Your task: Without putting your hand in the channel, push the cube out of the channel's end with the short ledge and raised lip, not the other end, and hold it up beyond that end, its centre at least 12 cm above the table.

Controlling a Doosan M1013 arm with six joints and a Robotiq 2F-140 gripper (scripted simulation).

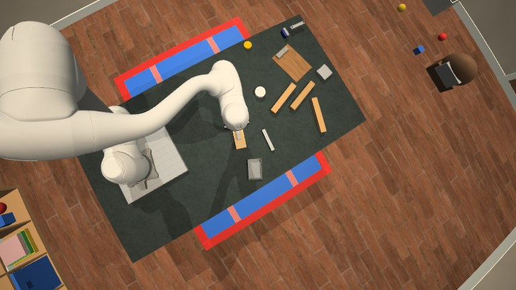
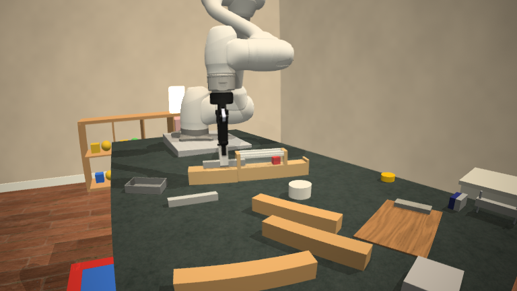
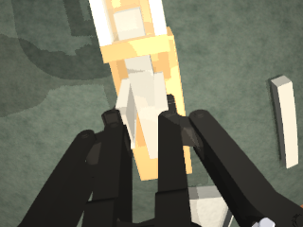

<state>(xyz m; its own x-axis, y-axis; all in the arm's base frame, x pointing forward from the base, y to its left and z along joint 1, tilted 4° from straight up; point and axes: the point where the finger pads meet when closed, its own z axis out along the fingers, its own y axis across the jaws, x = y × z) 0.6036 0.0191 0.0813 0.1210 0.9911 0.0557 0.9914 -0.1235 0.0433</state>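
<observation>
My gripper [image 2: 223, 153] [image 3: 145, 88] points straight down over one end of the wooden channel [image 1: 240, 143] [image 2: 213, 175] [image 3: 147, 47]. It is shut on a pale grey stick [image 2: 211, 164] [image 3: 143, 91] that lies along the channel floor and points into it. The red cube [image 2: 276, 159] sits inside the channel under the railed cover, near the far end. That end carries a raised lip [image 2: 305, 159]. In the overhead view my arm hides most of the channel and the cube. In the wrist view the channel runs away from my fingers toward the top.
A second grey bar [image 1: 267, 139] [image 2: 192, 199] [image 3: 286, 120] and a grey tray [image 1: 254, 168] [image 2: 145, 185] lie near the channel. A white cylinder [image 1: 260, 91] [image 2: 299, 189], three wooden beams [image 1: 283, 97] [image 1: 302, 94] [image 1: 318, 114], a wooden board [image 1: 291, 62] and a yellow disc [image 1: 247, 44] lie beyond.
</observation>
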